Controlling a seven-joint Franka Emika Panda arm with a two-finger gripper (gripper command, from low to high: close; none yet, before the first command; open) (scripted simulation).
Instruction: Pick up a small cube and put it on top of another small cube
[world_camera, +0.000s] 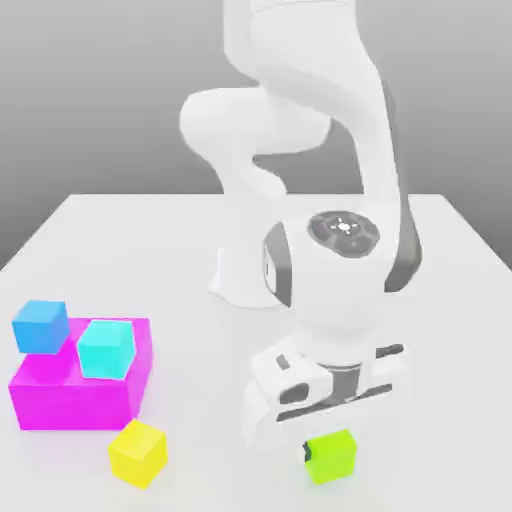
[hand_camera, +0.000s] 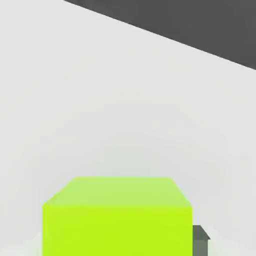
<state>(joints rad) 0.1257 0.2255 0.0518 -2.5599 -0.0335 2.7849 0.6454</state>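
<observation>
At the exterior view's left a blue cube (world_camera: 40, 326) rests on the back corner of a large magenta block (world_camera: 60, 395). A cyan cube (world_camera: 106, 348) sits on top of that block, near its front edge. Just in front of the block lies a yellow cube (world_camera: 138, 453), apart from it.

Toward the exterior view's right the arm bends low over the counter, and the pincer (world_camera: 322, 452) is down at the lime-green cube (world_camera: 332, 456), which sits on the counter near the front edge. The pincer is not clearly clenched on the lime-green cube: a dark fingertip (world_camera: 308, 452) shows at its side there, and in the hand view only one dark finger (hand_camera: 200, 236) shows beside the same cube (hand_camera: 117, 217).

The cube looks rigid and light, with flat, smooth, sharp-edged faces. It should not deform or break, but smooth sides may slip if the hold is shallow. The best hold is on two opposite vertical faces, fingers square to them and centred, so it lifts without twisting. Any of the small cubes could serve as the base; the cyan and blue ones stand highest.
</observation>
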